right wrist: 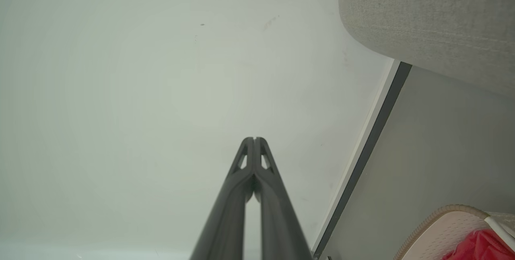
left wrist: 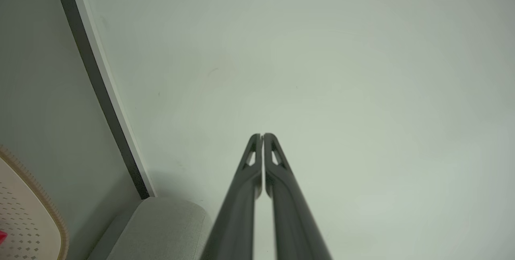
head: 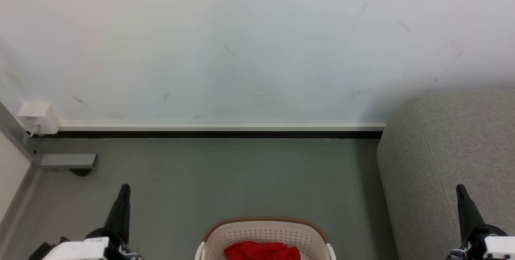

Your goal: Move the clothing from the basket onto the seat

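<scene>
The cream basket [head: 265, 230] with a brown rim stands on the grey floor at the bottom centre of the head view, and red clothing [head: 262, 250] lies inside it. The light grey seat [head: 450, 159] fills the right side. My left gripper [head: 125, 188] points up at the lower left, shut and empty, left of the basket. At the lower right, in front of the seat, my right gripper [head: 459, 188] is also shut and empty. The wrist views show each gripper [left wrist: 262, 135] [right wrist: 255, 138] with tips together, pointing at the wall, with the basket [left wrist: 24, 211] [right wrist: 446, 232], seat [left wrist: 161, 223] [right wrist: 426, 18] and clothing [right wrist: 478, 246] at their edges.
A white wall [head: 257, 42] with a white and black skirting [head: 221, 130] closes the far side. A white socket box [head: 38, 117] and a grey bracket [head: 67, 160] sit at the far left corner. Bare grey floor [head: 241, 175] lies between basket and wall.
</scene>
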